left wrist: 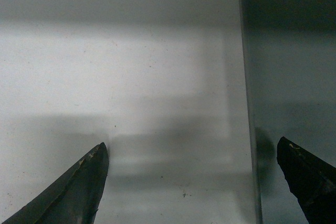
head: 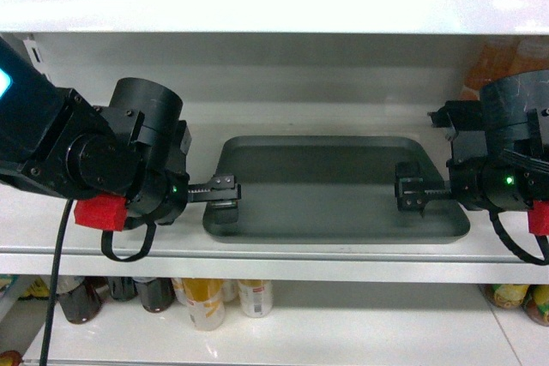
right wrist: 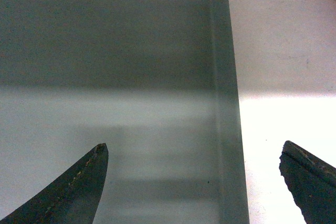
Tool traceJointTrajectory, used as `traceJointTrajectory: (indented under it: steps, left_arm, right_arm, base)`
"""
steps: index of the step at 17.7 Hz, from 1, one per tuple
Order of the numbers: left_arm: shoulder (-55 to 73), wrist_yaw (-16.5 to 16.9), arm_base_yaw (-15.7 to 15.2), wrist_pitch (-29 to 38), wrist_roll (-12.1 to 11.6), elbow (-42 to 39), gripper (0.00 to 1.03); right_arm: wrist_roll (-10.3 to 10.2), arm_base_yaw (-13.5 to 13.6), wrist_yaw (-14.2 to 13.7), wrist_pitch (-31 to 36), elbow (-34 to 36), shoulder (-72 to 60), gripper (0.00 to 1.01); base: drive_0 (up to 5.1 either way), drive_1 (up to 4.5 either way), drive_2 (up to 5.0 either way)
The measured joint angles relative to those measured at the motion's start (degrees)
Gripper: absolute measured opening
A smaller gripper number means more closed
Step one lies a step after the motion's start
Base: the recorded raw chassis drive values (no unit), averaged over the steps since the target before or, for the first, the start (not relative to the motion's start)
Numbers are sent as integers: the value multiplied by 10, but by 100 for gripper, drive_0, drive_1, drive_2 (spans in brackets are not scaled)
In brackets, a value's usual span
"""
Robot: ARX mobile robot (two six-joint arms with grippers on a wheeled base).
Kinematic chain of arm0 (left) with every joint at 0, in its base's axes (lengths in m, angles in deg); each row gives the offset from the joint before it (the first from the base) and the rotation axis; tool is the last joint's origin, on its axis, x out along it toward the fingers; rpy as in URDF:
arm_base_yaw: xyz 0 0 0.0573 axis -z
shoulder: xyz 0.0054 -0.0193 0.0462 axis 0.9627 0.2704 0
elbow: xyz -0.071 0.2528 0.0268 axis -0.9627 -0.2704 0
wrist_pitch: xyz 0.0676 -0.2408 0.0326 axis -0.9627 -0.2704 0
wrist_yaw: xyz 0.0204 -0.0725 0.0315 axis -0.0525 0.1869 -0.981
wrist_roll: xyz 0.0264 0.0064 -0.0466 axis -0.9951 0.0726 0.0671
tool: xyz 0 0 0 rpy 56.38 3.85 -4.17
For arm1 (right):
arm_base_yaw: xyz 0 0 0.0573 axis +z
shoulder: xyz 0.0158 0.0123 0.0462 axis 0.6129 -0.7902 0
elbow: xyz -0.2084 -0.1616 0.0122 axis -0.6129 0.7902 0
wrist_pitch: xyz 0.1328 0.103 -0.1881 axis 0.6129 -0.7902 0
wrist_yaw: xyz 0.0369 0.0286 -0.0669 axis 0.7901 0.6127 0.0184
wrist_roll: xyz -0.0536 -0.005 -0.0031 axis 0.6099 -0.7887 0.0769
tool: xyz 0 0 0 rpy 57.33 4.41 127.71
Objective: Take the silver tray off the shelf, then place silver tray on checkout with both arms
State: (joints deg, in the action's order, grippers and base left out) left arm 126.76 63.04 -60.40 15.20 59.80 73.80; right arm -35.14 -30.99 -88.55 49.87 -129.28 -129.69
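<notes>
The silver tray [head: 330, 190] lies flat on the white shelf [head: 274, 259], grey-green with a low rim. My left gripper [head: 225, 190] is at the tray's left edge. In the left wrist view it [left wrist: 191, 141] is open, one finger over the shelf [left wrist: 121, 77] and the other over the tray [left wrist: 294, 66], the rim between them. My right gripper [head: 410, 188] is at the tray's right end. It [right wrist: 194, 144] is open too, straddling the right rim, with the tray [right wrist: 105, 51] under one finger and the shelf [right wrist: 283, 51] under the other. Neither holds anything. The checkout is out of view.
An upper shelf board [head: 274, 10] with containers hangs close above the arms. The shelf below holds bottles and cans [head: 206, 302]. An orange item [head: 502, 62] stands at the back right behind the right arm. The white back panel [head: 300, 70] closes the rear.
</notes>
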Motion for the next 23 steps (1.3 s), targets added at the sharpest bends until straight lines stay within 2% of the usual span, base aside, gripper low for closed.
traceJointTrajectory:
  steps: [1, 2, 3, 4, 8, 10, 11, 13, 17, 23]
  left_arm:
    - [2, 0, 2, 2, -4, 5, 98]
    - [4, -1, 4, -12, -9, 13, 98]
    - [10, -1, 6, -31, -8, 23, 91]
    - [12, 4, 8, -48, -7, 36, 80]
    - [18, 19, 14, -70, -1, 52, 39]
    - [19, 24, 16, -63, 12, 46, 14]
    - [19, 34, 15, -55, 24, 41, 5]
    - [17, 47, 10, -45, 38, 33, 3]
    - [5, 48, 8, -14, 53, 4, 3]
    - [-82, 40, 1, 5, 51, -96, 3]
  right_arm:
    - [7, -2, 4, -13, -5, -5, 98]
    - [7, -5, 13, -30, -10, -10, 93]
    - [8, -7, 19, -44, -19, -16, 84]
    - [7, -9, 28, -58, -27, -23, 74]
    - [18, -16, 23, -76, -40, -27, 32]
    - [21, -21, 16, -84, -43, -27, 8]
    - [17, -23, 19, -85, -43, -27, 3]
    - [13, -24, 19, -87, -43, -27, 3]
    - [1, -23, 19, -65, -22, -20, 3]
    - [-41, -9, 42, -41, 78, 63, 3]
  base:
    - [0, 0, 0]
    - [0, 0, 0]
    - [0, 0, 0]
    - [0, 0, 0]
    - [0, 0, 0]
    - [0, 0, 0]
    - [0, 0, 0]
    - [0, 0, 0]
    - [0, 0, 0]
    - [0, 0, 0]
